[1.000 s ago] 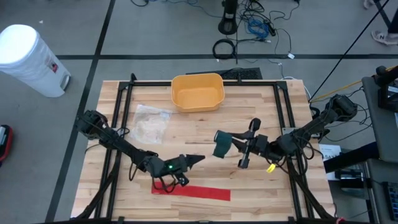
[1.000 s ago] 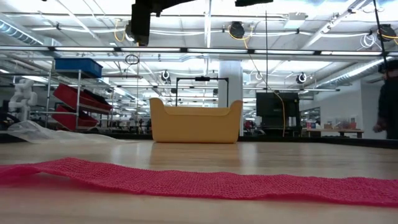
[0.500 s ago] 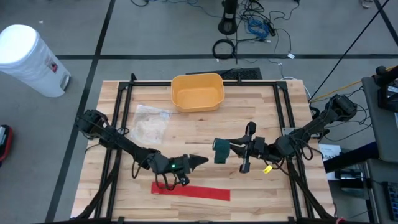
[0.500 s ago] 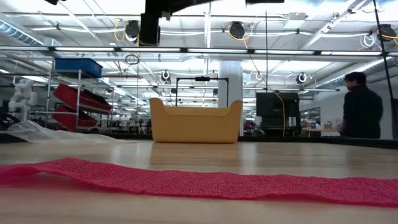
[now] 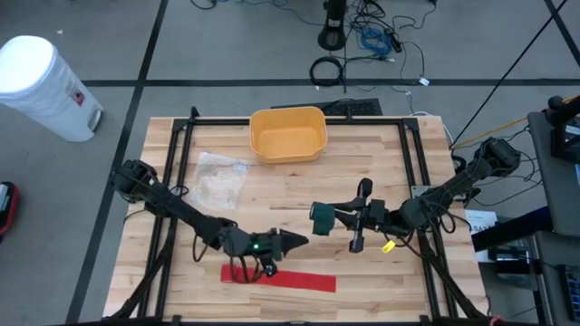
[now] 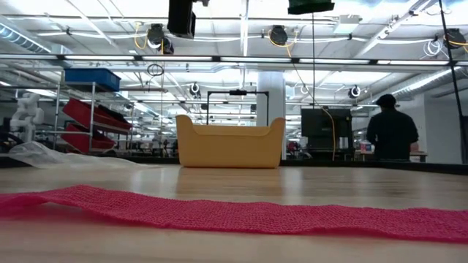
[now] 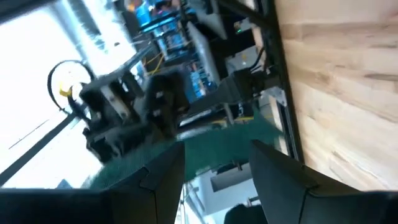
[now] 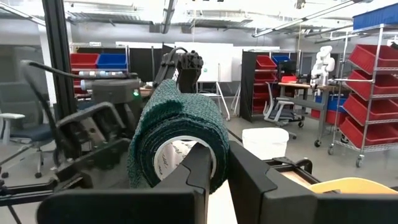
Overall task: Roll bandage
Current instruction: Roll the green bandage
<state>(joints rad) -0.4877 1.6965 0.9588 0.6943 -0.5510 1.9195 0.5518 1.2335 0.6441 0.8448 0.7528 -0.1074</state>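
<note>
A green bandage roll [image 5: 320, 219] with a white core hangs above the table's middle, and my right gripper [image 5: 333, 217] is shut on it; the right wrist view shows the roll [image 8: 180, 130] close up. My left gripper [image 5: 302, 240] stands open just left of the roll and a little nearer, pointing level at it, with nothing between its fingers [image 7: 163, 180]. A red bandage strip [image 5: 281, 280] lies flat and unrolled near the table's front edge, and it crosses the foreground of the low view [image 6: 234, 213]. My right gripper pinches the roll's wall at one open end [image 8: 219, 163]. One finger [image 8: 200, 167] stands in front of the core's opening and the other [image 8: 249, 174] outside the roll. The fingers come about level from the table's right. The roll is lifted clear of the table.
A yellow bin [image 5: 288, 134] stands at the far middle of the table. A clear plastic bag [image 5: 220, 179] lies at the left. Black frame rails [image 5: 172, 208] run along the table's sides. A person [image 6: 393, 131] stands in the room beyond.
My left gripper has turned at the wrist and edged toward the green roll. My right gripper has rolled its wrist a little, turning the roll about in place. In the room behind, a person has walked toward the left.
</note>
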